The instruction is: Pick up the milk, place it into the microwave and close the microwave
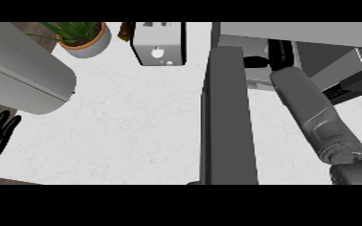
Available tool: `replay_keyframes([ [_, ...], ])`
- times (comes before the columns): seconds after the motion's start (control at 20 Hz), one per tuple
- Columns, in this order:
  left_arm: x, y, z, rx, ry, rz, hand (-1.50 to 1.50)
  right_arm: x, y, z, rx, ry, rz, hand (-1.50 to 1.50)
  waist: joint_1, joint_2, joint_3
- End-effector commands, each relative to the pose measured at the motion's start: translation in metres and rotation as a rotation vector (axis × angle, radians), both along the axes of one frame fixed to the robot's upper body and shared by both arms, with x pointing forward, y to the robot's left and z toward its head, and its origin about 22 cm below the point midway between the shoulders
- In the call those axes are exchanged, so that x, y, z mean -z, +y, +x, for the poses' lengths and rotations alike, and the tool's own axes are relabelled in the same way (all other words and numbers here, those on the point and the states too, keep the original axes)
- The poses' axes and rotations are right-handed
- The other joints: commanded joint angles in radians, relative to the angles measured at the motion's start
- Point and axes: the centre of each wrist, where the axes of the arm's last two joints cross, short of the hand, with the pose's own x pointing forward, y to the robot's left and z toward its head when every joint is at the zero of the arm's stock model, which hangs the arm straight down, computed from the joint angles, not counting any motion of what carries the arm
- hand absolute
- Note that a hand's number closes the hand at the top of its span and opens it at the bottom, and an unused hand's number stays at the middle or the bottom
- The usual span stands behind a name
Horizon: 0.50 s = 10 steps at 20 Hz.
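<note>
Starting at the left edge: your black left hand is parked there with its fingers straight and relaxed, holding nothing, so it's just resting. Up top there's a green leafy plant in a pale round pot and next to it a white boxy toaster. Both sit on the white speckled tabletop, well away from the action.

In the middle, the dark grey flat microwave door is swung wide open and you see it edge-on. So the closing step is definitely not done.

On the right, your black right hand is reaching into the opening of the grey boxy microwave, forearm stretched out behind it. I honestly can't tell whether its fingers are curled round anything or spread.

The milk itself doesn't show plainly anywhere. It's not on the tabletop, so my guess is it's at that hand inside the microwave, hidden. That means I can't say what it looks like. I'd call you at the placing stage, with letting go, backing out and shutting the door left to do.
</note>
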Motion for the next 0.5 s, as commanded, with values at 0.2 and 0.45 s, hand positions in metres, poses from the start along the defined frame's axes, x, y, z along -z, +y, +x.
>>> replay_keyframes([
  [0.2, 0.007, -0.026, 0.007, 0.102, -0.003, -0.025, -1.50, 0.008, -0.005, -0.004, -0.125, 0.015, 0.232, -1.50, -0.019, -0.013, 0.000],
  [0.45, 0.002, -0.045, 0.018, 0.133, 0.011, -0.012, -1.50, 0.039, -0.008, -0.022, -0.188, 0.064, 0.370, -1.50, -0.060, -0.030, -0.002],
])
